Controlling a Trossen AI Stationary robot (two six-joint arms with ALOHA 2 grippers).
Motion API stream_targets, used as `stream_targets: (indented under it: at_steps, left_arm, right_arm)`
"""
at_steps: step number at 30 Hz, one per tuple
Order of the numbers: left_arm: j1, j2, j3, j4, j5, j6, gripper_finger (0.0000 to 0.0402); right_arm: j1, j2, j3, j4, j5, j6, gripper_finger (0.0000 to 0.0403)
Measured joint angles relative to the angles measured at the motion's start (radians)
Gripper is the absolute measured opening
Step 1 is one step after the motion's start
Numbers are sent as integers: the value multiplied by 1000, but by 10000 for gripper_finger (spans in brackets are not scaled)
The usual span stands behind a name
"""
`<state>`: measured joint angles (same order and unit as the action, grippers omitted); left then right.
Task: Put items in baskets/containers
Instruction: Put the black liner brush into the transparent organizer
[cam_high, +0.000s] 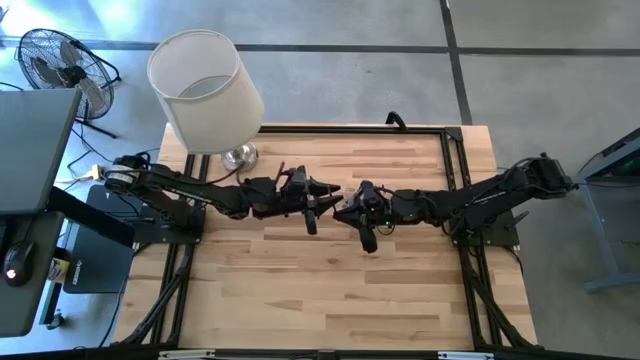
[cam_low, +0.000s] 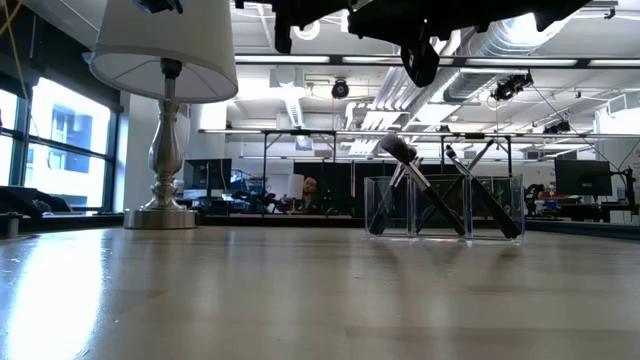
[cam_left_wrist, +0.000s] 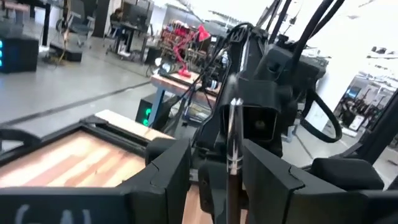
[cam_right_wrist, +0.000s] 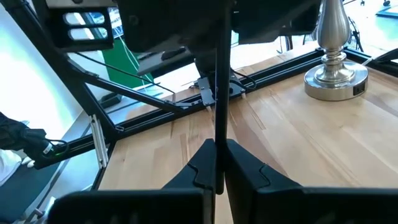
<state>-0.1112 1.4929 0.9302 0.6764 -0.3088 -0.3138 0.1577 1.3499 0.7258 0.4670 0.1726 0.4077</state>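
Left to right: the left claw (cam_high: 322, 190) stands spread around a slim dark-handled makeup brush (cam_right_wrist: 219, 81), whose other end the right claw (cam_right_wrist: 219, 163) grasps. If the right lets go early, it drops onto the wooden counter (cam_high: 330, 280), missing the clear plastic box (cam_low: 445, 207) holding several brushes.

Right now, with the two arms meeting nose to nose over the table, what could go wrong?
The right gripper is shut on a thin brush whose other end sits between the open fingers of the left gripper. If the right one lets go before the left one closes, the brush could fall onto the table. The grippers are also very close, so a small misjudgement could knock them together.
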Motion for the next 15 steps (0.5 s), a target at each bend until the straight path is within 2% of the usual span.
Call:
stream_targets:
  at_steps: [5, 12, 15]
  left_arm:
    - [0, 2, 0, -28, 3, -39, 121]
    - [0, 2, 0, -23, 42, -38, 16]
    - [0, 2, 0, -24, 53, -48, 18]
  right_arm:
    - [0, 0, 0, 0, 0, 0, 12]
    - [0, 0, 0, -1, 0, -6, 12]
    - [0, 0, 0, -1, 0, -8, 12]
